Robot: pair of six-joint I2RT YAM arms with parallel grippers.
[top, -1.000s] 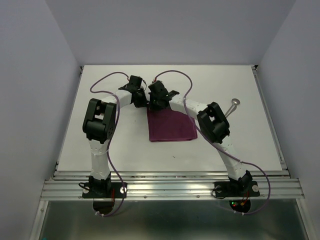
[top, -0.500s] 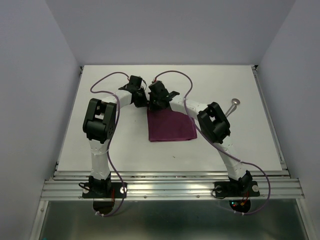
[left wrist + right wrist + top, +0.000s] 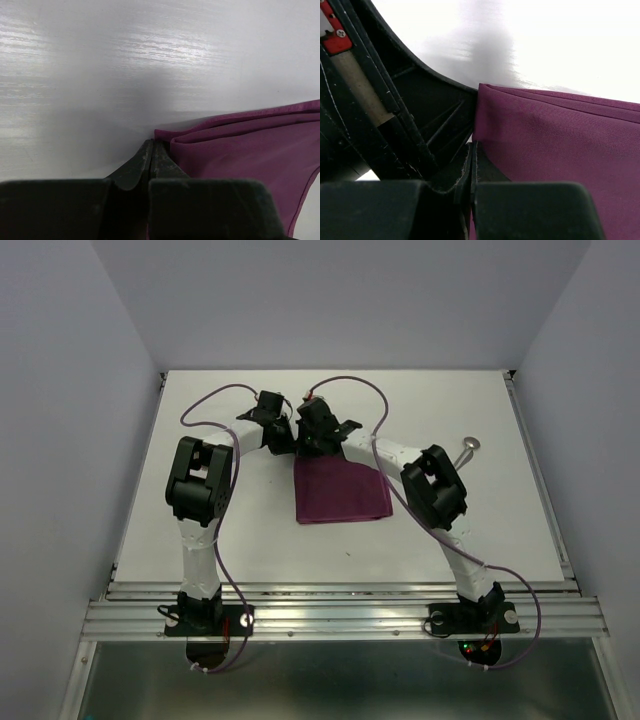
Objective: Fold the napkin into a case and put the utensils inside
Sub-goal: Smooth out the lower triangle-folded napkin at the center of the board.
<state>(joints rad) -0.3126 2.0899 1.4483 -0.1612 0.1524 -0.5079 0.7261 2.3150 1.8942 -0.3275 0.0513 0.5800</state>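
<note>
The plum-purple napkin (image 3: 342,492) lies folded into a flat rectangle on the white table (image 3: 200,530), between the two arms. Both grippers meet at its far-left corner. My left gripper (image 3: 285,447) (image 3: 152,145) is shut, its tips at the layered corner of the napkin (image 3: 240,150), with a purple sliver between the jaws. My right gripper (image 3: 308,452) (image 3: 471,147) is shut the same way at the edge of the napkin (image 3: 555,150), close beside the left gripper's black body (image 3: 395,100). One of the utensils, a silver spoon (image 3: 466,451), lies to the far right, partly behind the right arm.
Purple cables (image 3: 345,385) loop over the far part of the table behind the grippers. The right arm's elbow (image 3: 435,490) hangs just right of the napkin. Grey walls close in the table on three sides.
The right arm's elbow has shifted slightly to the right and nearer. The grippers and napkin stay almost where they were.
</note>
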